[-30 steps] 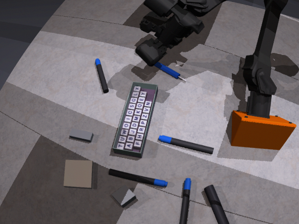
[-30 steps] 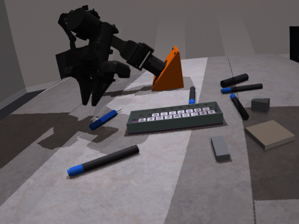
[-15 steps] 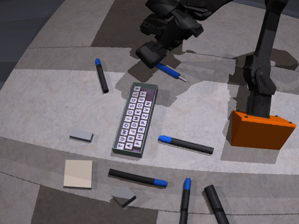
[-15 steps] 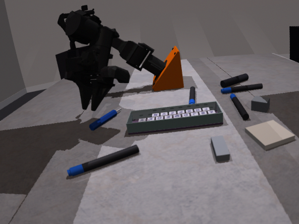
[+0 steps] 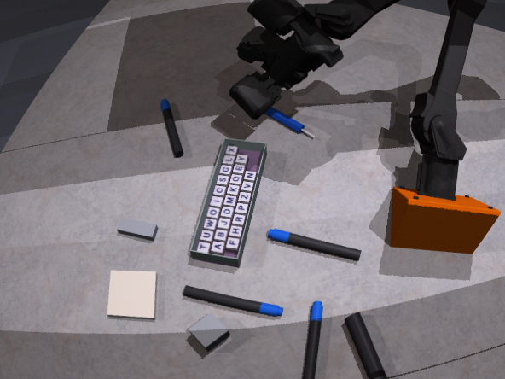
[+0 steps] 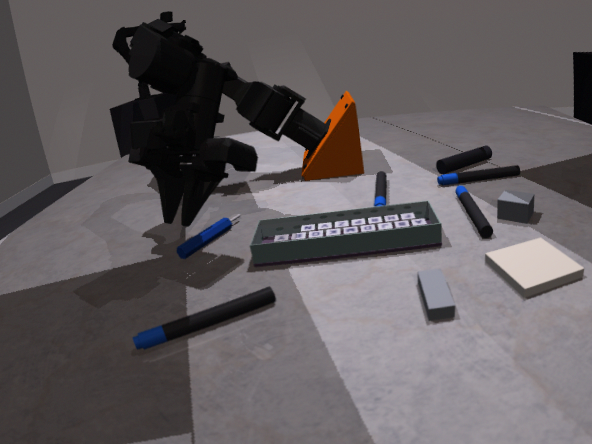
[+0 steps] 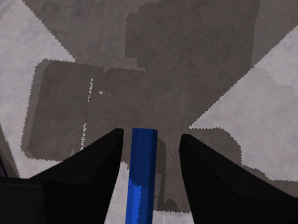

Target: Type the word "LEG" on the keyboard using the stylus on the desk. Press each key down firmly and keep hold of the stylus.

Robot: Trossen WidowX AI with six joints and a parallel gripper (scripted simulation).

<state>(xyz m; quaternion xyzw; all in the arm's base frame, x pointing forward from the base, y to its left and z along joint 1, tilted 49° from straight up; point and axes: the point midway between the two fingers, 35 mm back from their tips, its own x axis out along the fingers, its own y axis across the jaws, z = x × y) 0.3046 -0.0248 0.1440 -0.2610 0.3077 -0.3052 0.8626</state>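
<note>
In the top view, a black cylinder (image 5: 366, 346) and a blue-capped marker (image 5: 313, 346) run off the bottom edge.

The blue stylus (image 5: 285, 119) (image 6: 205, 237) (image 7: 142, 175), pale-tipped, lies on the desk, tip toward four o'clock from above. At its seven o'clock, the green-rimmed keyboard (image 5: 264, 154) (image 6: 347, 247) lies flat, white keys lettered dark, L and E and G included.
</note>
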